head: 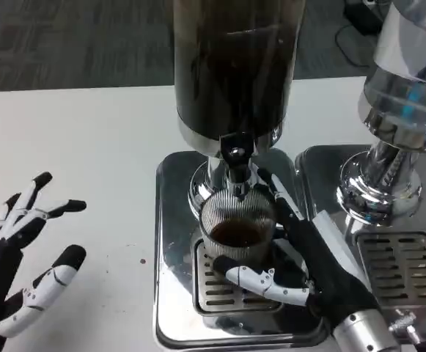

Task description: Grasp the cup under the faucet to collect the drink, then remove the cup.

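Both hands differ: the right hand (300, 260) wraps the cup (236, 233) under the faucet (234, 158), the left hand (29, 249) hovers spread, and a jerky removal could slop the drink onto the tray (172, 293).

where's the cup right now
The ribbed clear glass cup sits centre on the metal drip grille, under the dark dispenser's faucet, gripped by the right hand.
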Tool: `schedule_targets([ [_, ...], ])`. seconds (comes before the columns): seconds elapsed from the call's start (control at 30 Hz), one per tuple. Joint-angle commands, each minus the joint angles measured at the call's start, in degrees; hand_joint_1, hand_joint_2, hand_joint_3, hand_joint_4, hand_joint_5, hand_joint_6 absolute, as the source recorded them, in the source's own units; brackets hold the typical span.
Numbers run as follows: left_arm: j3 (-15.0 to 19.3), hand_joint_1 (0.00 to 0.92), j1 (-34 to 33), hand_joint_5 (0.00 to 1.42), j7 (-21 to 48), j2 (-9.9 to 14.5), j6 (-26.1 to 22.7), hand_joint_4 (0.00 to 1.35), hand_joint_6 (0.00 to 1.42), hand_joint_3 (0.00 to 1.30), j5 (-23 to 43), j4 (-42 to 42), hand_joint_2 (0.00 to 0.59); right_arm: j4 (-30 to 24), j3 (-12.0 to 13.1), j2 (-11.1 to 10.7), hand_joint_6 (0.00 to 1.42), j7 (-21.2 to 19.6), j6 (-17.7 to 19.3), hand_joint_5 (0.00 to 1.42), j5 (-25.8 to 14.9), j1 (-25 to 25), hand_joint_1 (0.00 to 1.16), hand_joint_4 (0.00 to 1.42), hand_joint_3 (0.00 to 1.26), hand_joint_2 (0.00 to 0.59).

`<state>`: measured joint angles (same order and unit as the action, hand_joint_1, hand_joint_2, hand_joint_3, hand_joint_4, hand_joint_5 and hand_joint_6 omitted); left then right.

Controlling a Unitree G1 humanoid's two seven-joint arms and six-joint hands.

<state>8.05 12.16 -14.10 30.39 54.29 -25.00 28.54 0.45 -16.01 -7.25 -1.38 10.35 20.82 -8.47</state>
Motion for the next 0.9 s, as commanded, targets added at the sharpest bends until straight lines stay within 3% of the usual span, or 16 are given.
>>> schedule_targets([
  [0.03,0.25,0.000,0.56,0.25,-0.15,-0.15,-0.66,0.04,0.01,0.35,1.04,-0.68,0.235,1.77,0.03,0.81,0.40,-0.93,2.40,0.25,-0.75,0.91,0.77,0.11,0.00,0.123],
  [0.9,1.00,0.000,3.05,0.25,-0.28,-0.36,-2.07,0.09,0.03,0.40,2.37,-3.54,0.232,3.56,-1.00,1.77,0.72,-3.89,4.57,0.52,1.13,1.64,0.87,0.29,0.23,0.117],
])
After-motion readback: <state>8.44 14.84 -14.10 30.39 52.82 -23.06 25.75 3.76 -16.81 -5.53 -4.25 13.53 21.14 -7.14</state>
